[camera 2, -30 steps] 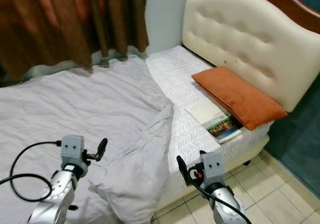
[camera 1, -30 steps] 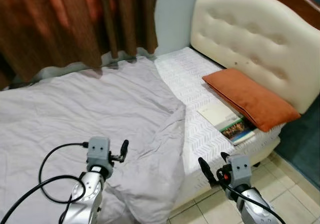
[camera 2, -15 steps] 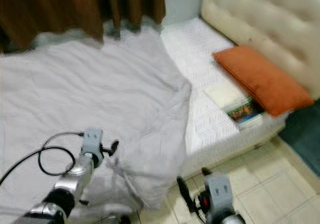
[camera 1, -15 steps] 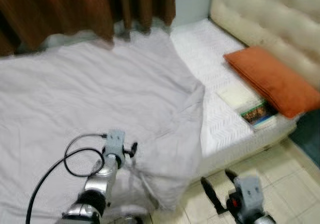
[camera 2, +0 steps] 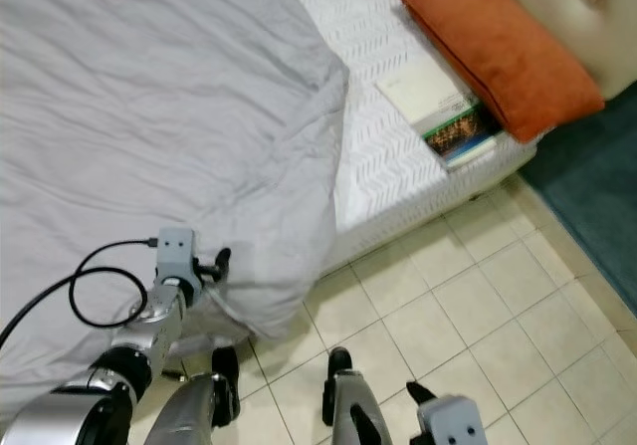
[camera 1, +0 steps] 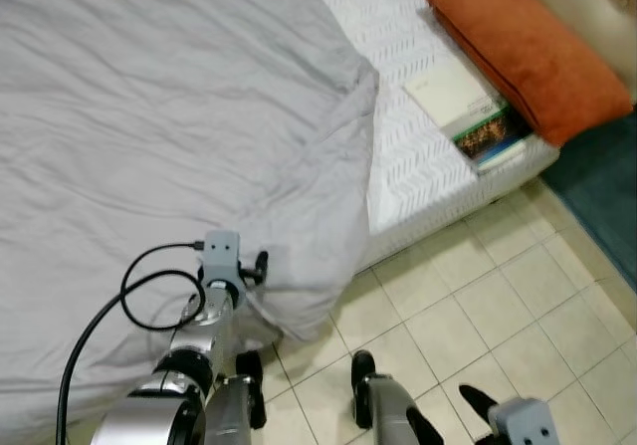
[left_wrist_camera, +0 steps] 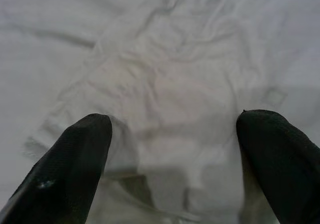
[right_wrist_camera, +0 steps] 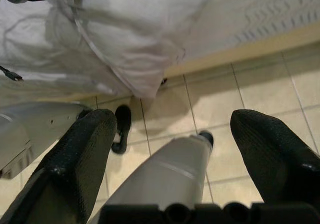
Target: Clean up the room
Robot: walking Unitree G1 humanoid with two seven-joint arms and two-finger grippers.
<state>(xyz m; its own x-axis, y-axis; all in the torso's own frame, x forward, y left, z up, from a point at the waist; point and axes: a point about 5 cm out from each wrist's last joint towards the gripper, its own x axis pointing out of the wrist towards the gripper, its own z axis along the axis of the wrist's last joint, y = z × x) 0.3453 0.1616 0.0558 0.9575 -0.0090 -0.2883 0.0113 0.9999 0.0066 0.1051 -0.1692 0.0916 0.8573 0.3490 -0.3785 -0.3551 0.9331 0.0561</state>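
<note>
Left tool [left_wrist_camera: 172, 149] spread wide, empty, pressed at the crumpled grey blanket [camera 1: 169, 116] draping the bed's edge at nine o'clock. Right tool [right_wrist_camera: 172, 149] gaped wide, empty, above the cream tiled floor [camera 1: 478, 296].

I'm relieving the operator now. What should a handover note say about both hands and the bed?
Left hand: open, fingers against the grey blanket's hanging corner at the bed edge, nothing gripped.
Right hand: open, high over the tiled floor, holding nothing.
Bed: blanket rumpled, one corner drooping over the side. Orange pillow lies by the headboard, a book partly tucked under it on the white mattress.
Done: nothing visibly tidied.
Left: probably grip the corner, spread the blanket, put the book away.
</note>
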